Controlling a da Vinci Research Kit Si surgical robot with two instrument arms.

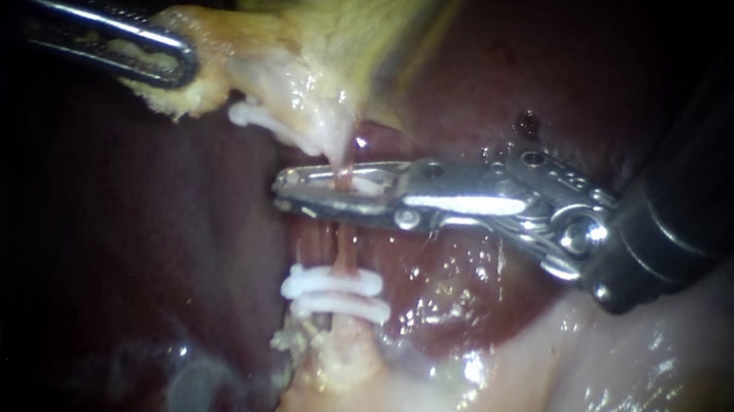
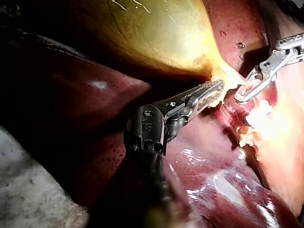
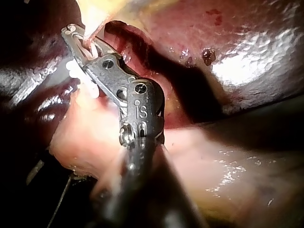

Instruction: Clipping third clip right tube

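Two white clips sit side by side on the tube, over the liver. Just beyond them the right instrument has its jaws clamped narrowly across that tube. Farther off, the left instrument pinches the gallbladder edge.

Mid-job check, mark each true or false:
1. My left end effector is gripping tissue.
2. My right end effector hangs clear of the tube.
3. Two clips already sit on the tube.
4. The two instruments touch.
1. True. The left instrument has its end effector shut on yellowish tissue at the foot of the gallbladder.
2. False. The right instrument has its end effector closed around the tube.
3. True. Two white clips lie side by side on the tube, below the right instrument in the endoscope view.
4. False. They are apart, with tissue between them.
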